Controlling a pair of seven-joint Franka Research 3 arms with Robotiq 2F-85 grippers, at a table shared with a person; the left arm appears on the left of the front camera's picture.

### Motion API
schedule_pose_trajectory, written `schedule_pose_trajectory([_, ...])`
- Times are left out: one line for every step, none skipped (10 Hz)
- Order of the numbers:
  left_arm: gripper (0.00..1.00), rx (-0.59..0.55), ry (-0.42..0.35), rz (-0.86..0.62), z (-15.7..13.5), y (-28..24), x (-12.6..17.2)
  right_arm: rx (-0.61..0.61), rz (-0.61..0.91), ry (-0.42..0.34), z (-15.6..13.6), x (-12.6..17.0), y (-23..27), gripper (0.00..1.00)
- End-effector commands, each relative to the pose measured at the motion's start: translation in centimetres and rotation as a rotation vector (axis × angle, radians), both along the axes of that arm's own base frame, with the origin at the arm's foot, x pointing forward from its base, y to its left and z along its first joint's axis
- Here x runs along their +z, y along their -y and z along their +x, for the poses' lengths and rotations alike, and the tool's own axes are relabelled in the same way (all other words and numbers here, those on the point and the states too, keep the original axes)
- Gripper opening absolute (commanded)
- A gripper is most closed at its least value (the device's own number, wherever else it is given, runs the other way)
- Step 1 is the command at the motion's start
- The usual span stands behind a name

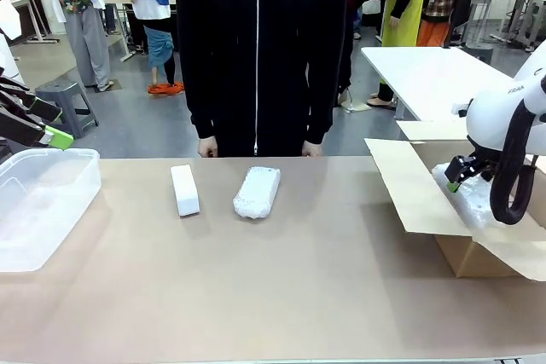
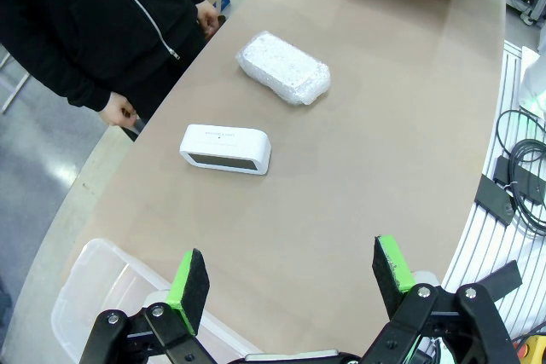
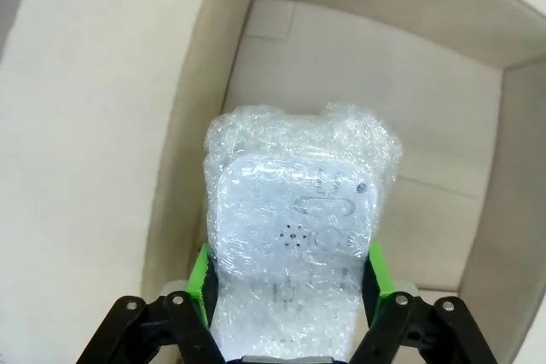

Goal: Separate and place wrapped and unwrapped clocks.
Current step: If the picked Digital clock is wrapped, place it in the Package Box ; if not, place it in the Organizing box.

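My right gripper (image 1: 455, 178) is shut on a bubble-wrapped clock (image 3: 296, 236) and holds it over the inside of the open cardboard box (image 1: 465, 249) at the table's right; the wrist view looks down into the box (image 3: 281, 49) past the bundle. A second wrapped clock (image 1: 257, 192) lies mid-table, with the plain white unwrapped clock (image 1: 184, 190) a little to its left; both also lie ahead in the left wrist view, the wrapped clock (image 2: 283, 66) farther off than the unwrapped clock (image 2: 225, 148). My left gripper (image 2: 292, 277) hangs open above the table's left end, holding nothing.
A clear plastic tub (image 1: 34, 202) stands at the table's left edge, its corner (image 2: 94, 296) under my left gripper. A person in black stands at the far side, hands (image 1: 207, 149) at the table edge. Bare brown tabletop (image 1: 281, 287) spreads in front.
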State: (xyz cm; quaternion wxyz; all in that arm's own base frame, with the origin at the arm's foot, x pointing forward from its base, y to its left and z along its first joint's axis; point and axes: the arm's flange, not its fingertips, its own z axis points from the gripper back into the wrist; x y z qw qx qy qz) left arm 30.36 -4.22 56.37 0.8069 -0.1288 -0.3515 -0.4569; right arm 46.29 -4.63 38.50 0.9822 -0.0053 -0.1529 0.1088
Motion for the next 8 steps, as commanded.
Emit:
schedule_pose_trajectory([1.00, -0.012, -0.003, -0.012, 0.1, 0.0, -0.1, -0.025, -0.022, -0.011, 0.8, 0.1, 1.1, 0.79])
schedule_pose_trajectory([1.00, -0.012, -0.003, -0.012, 0.1, 0.0, -0.1, -0.042, -0.014, -0.010, 0.6, 0.2, 1.3, 0.92])
schedule_pose_trajectory([1.00, -0.012, -0.003, -0.012, 0.1, 0.0, -0.1, -0.044, -0.015, -0.018, 0.4, 0.7, 1.4, 1.00])
schedule_pose_trajectory([1.00, -0.012, -0.003, -0.012, 0.1, 0.0, -0.1, -0.039, -0.025, -0.020, 0.2, 1.2, 1.4, 1.00])
schedule_pose_trajectory([1.00, -0.012, -0.003, -0.012, 0.1, 0.0, -0.1, -0.029, -0.036, -0.032, 0.0, 1.9, 1.4, 1.00])
schedule_pose_trajectory([1.00, -0.012, -0.003, -0.012, 0.1, 0.0, -0.1, -0.015, -0.054, -0.040, -0.5, 3.1, 1.2, 1.00])
schedule_pose_trajectory([1.00, -0.012, -0.003, -0.012, 0.1, 0.0, -0.1, -0.005, -0.068, -0.034, -1.2, 4.6, 1.0, 1.00])
schedule_pose_trajectory([1.00, -0.012, -0.003, -0.012, 0.1, 0.0, -0.1, 0.011, -0.069, -0.020, -1.7, 6.2, 0.7, 1.00])
